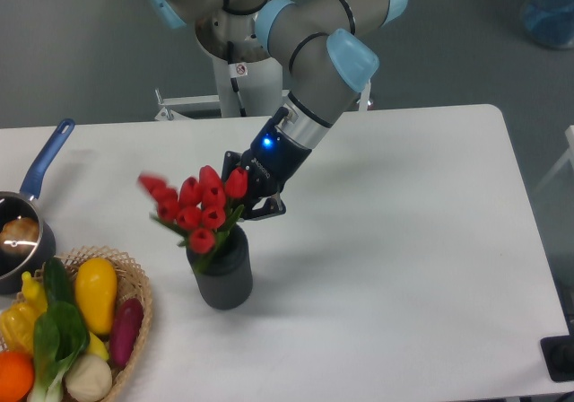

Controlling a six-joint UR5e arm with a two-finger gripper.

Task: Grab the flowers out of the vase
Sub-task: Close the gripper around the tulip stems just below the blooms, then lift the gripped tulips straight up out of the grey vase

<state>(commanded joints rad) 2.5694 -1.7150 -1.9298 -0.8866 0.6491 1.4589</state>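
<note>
The flowers, a bunch of red tulip buds with green leaves, stand in the dark grey ribbed vase at the left middle of the white table. Their left buds are blurred. My gripper reaches down from the upper right into the right side of the bunch. Its dark fingers have come together around the buds and stems just above the vase mouth, so it looks shut on the flowers. The lower ends of the stems are hidden inside the vase.
A blue-handled saucepan sits at the left edge. A wicker basket of colourful vegetables stands at the front left, close to the vase. The arm's base rises behind the table's far edge.
</note>
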